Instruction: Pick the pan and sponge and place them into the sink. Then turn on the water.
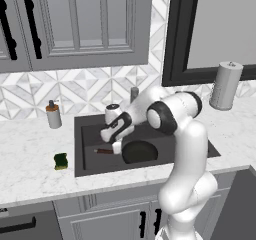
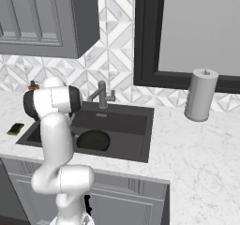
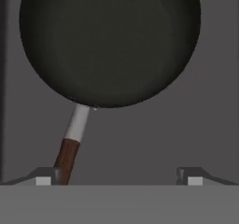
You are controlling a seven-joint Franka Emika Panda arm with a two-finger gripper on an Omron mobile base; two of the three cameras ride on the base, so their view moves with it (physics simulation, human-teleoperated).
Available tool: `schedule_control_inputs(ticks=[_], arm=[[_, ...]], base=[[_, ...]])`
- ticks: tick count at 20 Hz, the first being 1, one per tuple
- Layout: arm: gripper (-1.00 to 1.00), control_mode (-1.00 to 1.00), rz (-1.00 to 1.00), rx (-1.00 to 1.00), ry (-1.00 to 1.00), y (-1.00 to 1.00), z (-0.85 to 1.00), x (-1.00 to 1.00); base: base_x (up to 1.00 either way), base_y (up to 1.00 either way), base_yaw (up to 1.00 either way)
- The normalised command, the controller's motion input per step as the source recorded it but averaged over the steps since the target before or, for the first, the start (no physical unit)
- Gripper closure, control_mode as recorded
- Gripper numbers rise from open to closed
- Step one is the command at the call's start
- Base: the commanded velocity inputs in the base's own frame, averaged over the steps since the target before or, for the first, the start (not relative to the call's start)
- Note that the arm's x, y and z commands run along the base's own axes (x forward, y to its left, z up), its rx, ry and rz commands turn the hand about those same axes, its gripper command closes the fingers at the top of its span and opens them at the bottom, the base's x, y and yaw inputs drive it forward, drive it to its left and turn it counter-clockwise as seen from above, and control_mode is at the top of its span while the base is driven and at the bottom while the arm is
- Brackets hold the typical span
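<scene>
Pan [image 1: 139,151] sits flat on the floor of the sink [image 1: 87,134], in the near part of the basin, roughly centre-right in the left base view. Its reddish-brown handle [image 1: 104,151] points left along the basin floor.

Gripper [image 3: 119,176] is down inside the sink over the handle end of the pan. Jaws are spread wide and grip nothing: in the hand view the two fingertips [image 3: 44,176] stand far apart at the bottom. The brown handle runs down toward the left tip, right beside it; contact can't be told from this angle. The pan's round black body lies ahead of the tips, joined to the wooden grip by a pale metal neck.

Sponge [image 1: 61,161] is on the marble counter [image 1: 30,154] left of the sink, just outside the basin's left rim, green face up with the yellow layer showing at its edge. In the right base view it lies at the far left, past the arm.

Faucet [image 2: 101,95] stands behind the basin at the far rim, spout turned over the sink. Soap dispenser [image 1: 53,114] is on the counter at the far left corner of the sink, against the tiled backsplash. Paper towel roll [image 2: 201,94] stands upright on the counter right of the sink, well apart from it, below the dark window frame.
</scene>
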Motion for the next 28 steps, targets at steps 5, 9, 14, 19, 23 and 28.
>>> schedule_control_inputs(ticks=[5, 9, 14, 19, 23, 28], arm=[[-1.00, -1.00, 0.07, 0.00, -0.07, -0.11, 0.99, -0.44], [-1.00, -1.00, 0.04, 0.00, -0.04, -0.08, 1.00, -0.45], [-1.00, -1.00, 0.02, 0.00, -0.03, -0.07, 0.86, -0.39], [-1.00, -1.00, 0.29, 0.00, -0.10, 0.00, 0.67, -0.36], [-1.00, -1.00, 0.77, 0.00, -0.06, 0.00, 0.29, -0.13], [-1.00, -1.00, 0.82, -0.01, 0.00, 0.00, 0.01, -0.15]], base=[[0.00, 0.00, 0.00], [0.00, 0.00, 0.00], [0.00, 0.00, 0.00], [0.00, 0.00, 0.00], [0.00, 0.00, 0.00], [0.00, 0.00, 0.00]])
